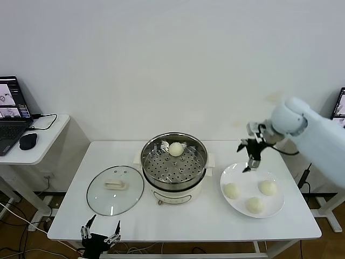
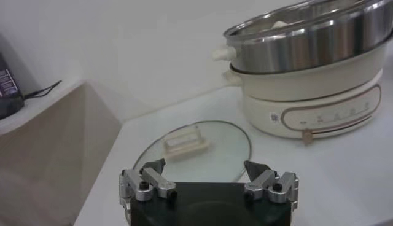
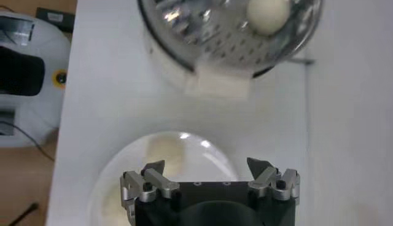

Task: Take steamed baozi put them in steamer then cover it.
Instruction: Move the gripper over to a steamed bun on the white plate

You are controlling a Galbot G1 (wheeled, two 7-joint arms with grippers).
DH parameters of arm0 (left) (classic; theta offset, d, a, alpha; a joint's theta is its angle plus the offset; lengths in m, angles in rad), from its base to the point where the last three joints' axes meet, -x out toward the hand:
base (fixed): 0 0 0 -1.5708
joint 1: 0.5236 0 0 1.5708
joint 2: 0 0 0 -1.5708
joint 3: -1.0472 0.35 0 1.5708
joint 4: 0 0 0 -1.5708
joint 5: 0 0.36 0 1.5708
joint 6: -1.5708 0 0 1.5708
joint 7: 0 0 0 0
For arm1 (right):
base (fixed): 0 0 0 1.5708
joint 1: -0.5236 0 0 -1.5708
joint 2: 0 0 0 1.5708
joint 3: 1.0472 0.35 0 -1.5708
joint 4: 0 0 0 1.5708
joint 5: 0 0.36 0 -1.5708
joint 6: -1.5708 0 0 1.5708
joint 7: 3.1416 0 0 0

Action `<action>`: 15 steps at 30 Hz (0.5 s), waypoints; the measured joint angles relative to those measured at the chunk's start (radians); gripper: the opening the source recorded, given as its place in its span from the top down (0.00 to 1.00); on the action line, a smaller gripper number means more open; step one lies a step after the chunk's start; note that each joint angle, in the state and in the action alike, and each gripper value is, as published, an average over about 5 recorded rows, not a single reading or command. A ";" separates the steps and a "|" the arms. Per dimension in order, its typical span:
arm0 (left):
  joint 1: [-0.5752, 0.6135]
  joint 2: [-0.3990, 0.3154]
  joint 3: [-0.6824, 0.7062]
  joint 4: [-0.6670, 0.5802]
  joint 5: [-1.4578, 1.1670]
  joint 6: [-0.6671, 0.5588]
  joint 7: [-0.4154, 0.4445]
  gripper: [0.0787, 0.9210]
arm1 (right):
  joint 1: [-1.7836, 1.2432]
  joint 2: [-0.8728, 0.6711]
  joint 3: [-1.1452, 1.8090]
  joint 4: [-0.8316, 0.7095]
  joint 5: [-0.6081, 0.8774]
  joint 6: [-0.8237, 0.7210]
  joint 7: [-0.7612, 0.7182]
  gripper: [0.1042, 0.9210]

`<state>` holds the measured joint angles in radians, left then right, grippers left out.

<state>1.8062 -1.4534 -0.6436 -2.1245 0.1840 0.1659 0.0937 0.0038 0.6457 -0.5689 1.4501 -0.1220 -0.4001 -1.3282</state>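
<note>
Head view: right gripper [image 1: 249,162] spread empty above plate [image 1: 276,205]. Best lowered squarely over nearest baozi [image 1: 231,190], pinched gently. Left gripper [image 1: 100,232] parked, spread.

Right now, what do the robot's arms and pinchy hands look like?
The right arm is smooth, white and rounded, with a thin black cable near its wrist. The right gripper and left gripper are black, with two pointed dark fingertips on silver metal links and round screws.

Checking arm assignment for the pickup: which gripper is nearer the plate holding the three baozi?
Right. The right gripper hangs open high above the plate at its far rim. The left gripper waits open at the table's near edge, beside the cover.
</note>
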 measured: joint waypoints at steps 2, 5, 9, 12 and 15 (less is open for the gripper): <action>0.000 0.001 -0.002 0.004 0.000 0.000 0.000 0.12 | -0.032 0.007 0.011 -0.006 -0.017 -0.003 0.007 0.12; 0.001 0.003 -0.005 0.011 0.000 0.000 -0.001 0.12 | -0.077 0.024 0.028 -0.019 -0.042 -0.004 0.017 0.12; 0.000 0.004 -0.007 0.019 0.000 0.000 0.000 0.12 | -0.124 0.049 0.044 -0.042 -0.071 -0.002 0.028 0.12; -0.001 0.002 -0.006 0.022 0.002 0.001 0.000 0.12 | -0.152 0.068 0.052 -0.059 -0.091 0.002 0.034 0.12; -0.003 -0.001 -0.002 0.027 0.007 0.002 -0.001 0.12 | -0.174 0.085 0.058 -0.077 -0.108 0.007 0.040 0.12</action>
<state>1.8030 -1.4542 -0.6459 -2.0978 0.1908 0.1674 0.0928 -0.1703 0.7307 -0.5107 1.3735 -0.2296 -0.3927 -1.2880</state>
